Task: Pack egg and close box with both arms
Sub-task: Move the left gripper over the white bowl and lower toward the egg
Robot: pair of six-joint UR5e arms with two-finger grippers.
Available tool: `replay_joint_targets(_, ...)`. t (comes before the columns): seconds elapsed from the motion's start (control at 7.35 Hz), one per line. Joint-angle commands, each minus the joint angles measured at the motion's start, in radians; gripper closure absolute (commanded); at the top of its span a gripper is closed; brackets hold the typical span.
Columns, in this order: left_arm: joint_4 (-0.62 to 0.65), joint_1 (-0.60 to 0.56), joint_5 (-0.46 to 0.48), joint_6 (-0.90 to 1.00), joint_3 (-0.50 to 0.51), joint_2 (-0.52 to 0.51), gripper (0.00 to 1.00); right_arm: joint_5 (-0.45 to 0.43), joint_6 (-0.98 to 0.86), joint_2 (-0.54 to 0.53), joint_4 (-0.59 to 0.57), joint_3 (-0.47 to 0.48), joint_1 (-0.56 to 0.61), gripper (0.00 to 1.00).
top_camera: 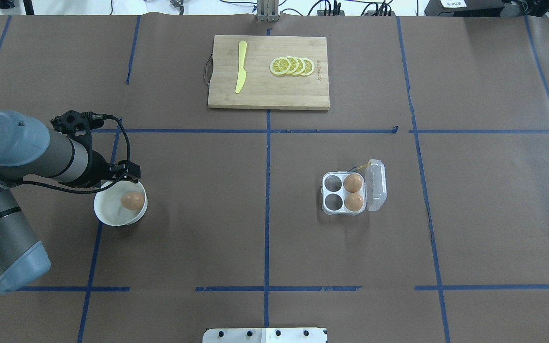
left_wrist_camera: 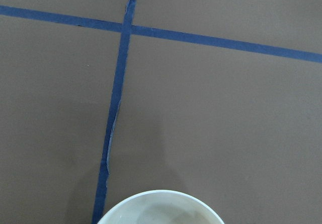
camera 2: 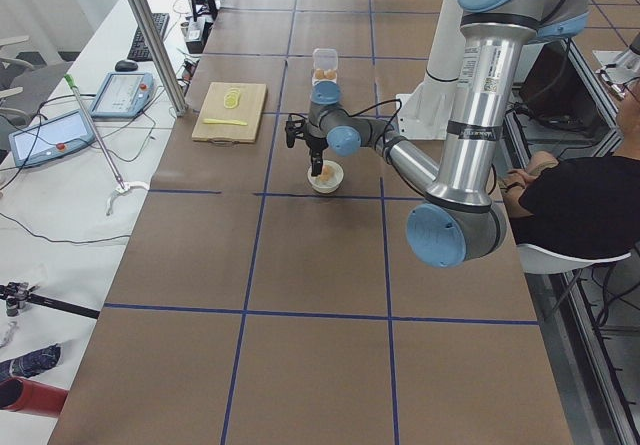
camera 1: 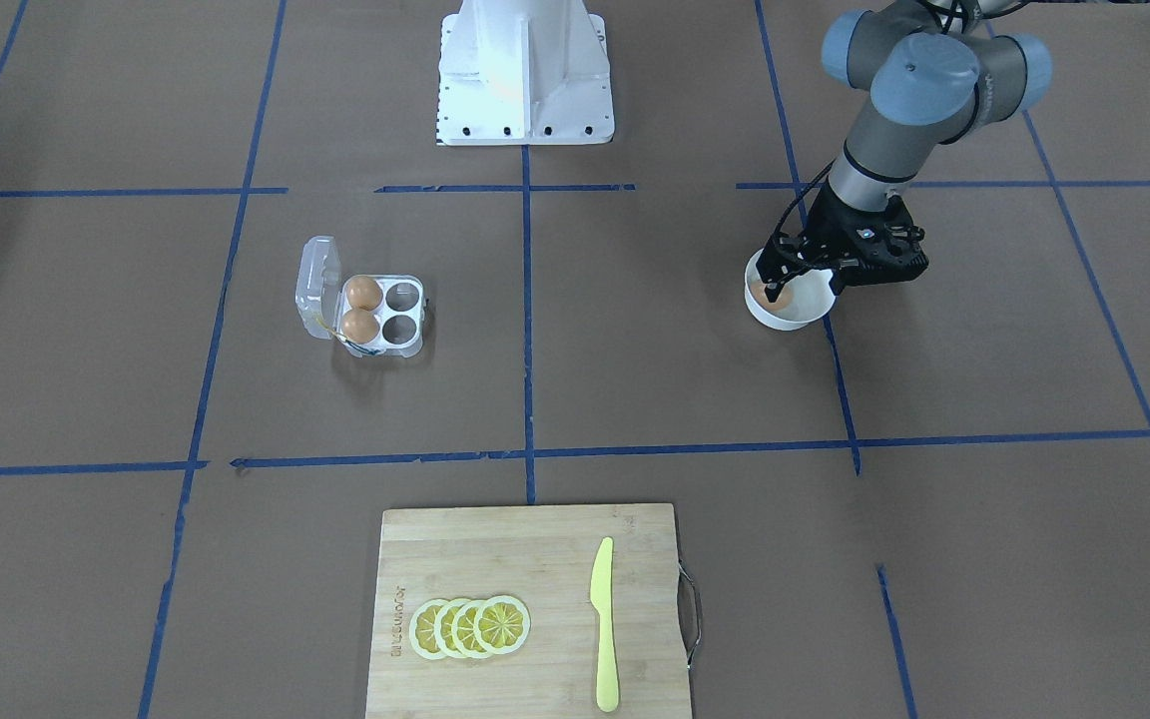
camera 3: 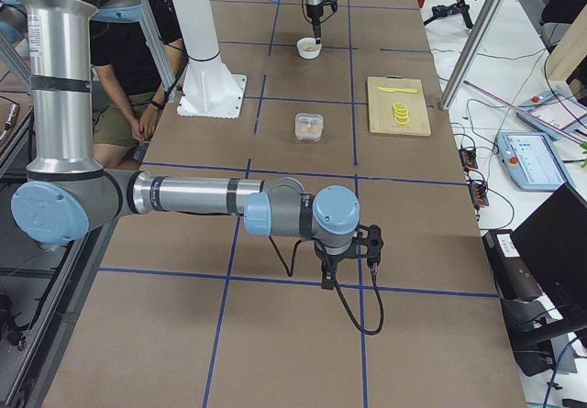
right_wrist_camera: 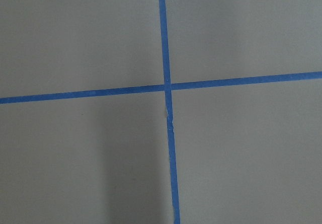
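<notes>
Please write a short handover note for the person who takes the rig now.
Left gripper: down at the round white bowl that holds the orange-brown egg; open.
Right gripper: above bare table, far from the carton; state unclear.
Clear plastic four-cup carton: lid open, two eggs in, two cups empty.
Left to do: grasp the egg, pack it, close the lid.

The bowl [top_camera: 107,215] with an egg [top_camera: 133,200] in it sits on the robot's left side of the desk [top_camera: 208,214], the box [top_camera: 377,186] on its right. The board [top_camera: 265,95] lies beyond both, holding knife [top_camera: 241,66] and slices [top_camera: 293,66].
</notes>
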Motion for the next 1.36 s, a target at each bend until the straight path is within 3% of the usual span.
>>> replay_joint_targets(0.0, 0.000, 0.029, 0.002, 0.000, 0.025, 0.000, 0.09, 0.000, -0.001, 0.000, 0.001, -0.004, 0.000, 0.00)
replay_joint_targets(1.22, -0.002, 0.063, 0.007, 0.003, 0.055, -0.002, 0.09, 0.000, -0.003, -0.002, 0.001, -0.008, 0.000, 0.00)
